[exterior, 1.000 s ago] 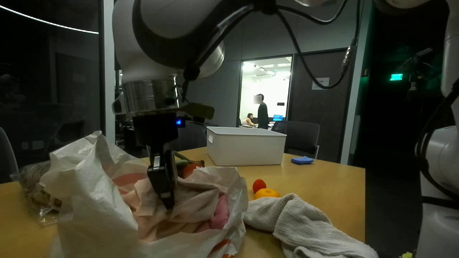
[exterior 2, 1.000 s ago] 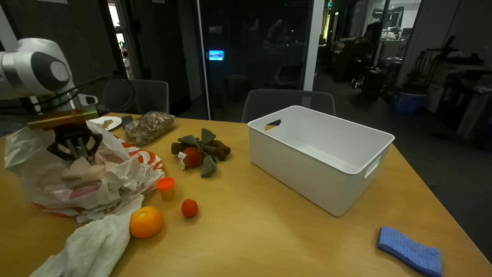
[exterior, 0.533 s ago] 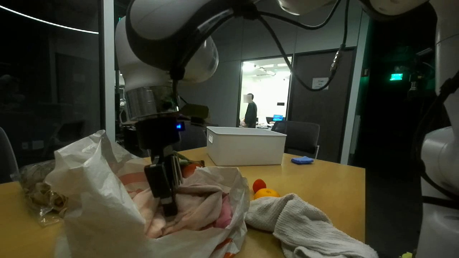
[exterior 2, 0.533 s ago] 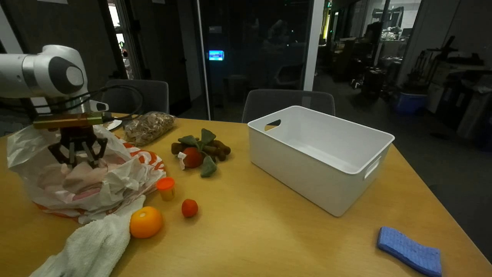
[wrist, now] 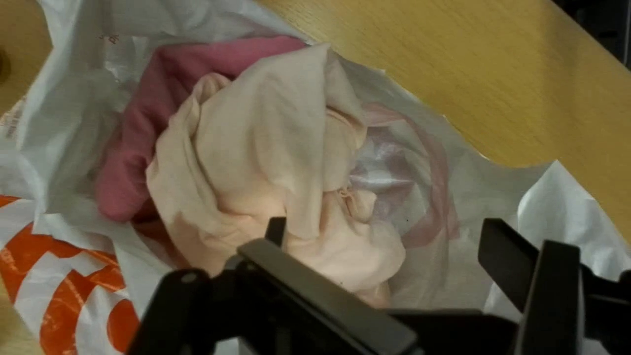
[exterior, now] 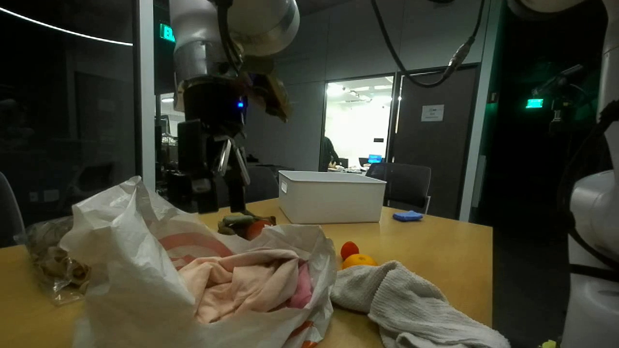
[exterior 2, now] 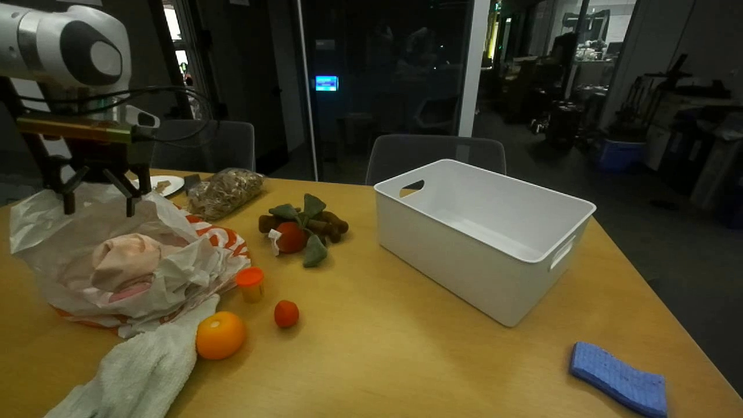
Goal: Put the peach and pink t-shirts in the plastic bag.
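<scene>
The crumpled peach t-shirt (wrist: 266, 143) lies inside the white plastic bag (exterior: 125, 275), whose mouth stands open. Beneath and beside it a fold of the pink t-shirt (wrist: 140, 143) shows, also in the bag; most of it is covered. In an exterior view the peach t-shirt (exterior 2: 125, 258) sits in a heap over a strip of the pink t-shirt (exterior 2: 129, 291). My gripper (exterior 2: 100, 206) hangs above the bag, apart from both shirts. Its fingers are spread wide with nothing between them, as the gripper (wrist: 387, 236) in the wrist view also shows.
Beside the bag lie a whitish towel (exterior 2: 136, 371), an orange (exterior 2: 220, 335), a small red fruit (exterior 2: 287, 314) and an orange-lidded jar (exterior 2: 251, 284). Farther off are a plush toy (exterior 2: 315, 232), a clear bag of brown stuff (exterior 2: 226, 194), a white bin (exterior 2: 447, 267) and a blue cloth (exterior 2: 618, 377).
My gripper, narrow among the peach fabric a second ago, has opened and risen out of the bag. The peach t-shirt stays behind in the bag.
</scene>
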Motion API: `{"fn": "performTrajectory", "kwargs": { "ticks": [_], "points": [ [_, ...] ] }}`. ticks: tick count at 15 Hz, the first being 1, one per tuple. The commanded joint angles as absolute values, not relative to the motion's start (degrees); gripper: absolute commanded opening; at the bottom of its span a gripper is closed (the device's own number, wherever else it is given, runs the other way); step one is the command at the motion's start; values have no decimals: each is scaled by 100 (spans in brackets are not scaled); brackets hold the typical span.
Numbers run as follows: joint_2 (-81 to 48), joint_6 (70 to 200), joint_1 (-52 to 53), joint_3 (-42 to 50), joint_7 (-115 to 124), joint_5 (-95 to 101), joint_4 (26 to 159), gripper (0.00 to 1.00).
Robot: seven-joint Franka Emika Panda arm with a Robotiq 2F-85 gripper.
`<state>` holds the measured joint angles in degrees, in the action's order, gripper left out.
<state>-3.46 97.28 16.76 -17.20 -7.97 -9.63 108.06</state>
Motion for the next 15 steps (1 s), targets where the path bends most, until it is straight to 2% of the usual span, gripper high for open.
{"fn": "performTrajectory", "kwargs": {
  "ticks": [1, 11, 12, 15],
  "points": [
    [36, 9494, 1593, -1610, -310, -1020, 10752, 100],
    [827, 9588, 1131, -1144, 785, -847, 11220, 100],
    [474, 9438, 1190, -1198, 580, -916, 10946, 100],
    [485, 9439, 1154, -1175, 574, -915, 10979, 100]
  ]
}}
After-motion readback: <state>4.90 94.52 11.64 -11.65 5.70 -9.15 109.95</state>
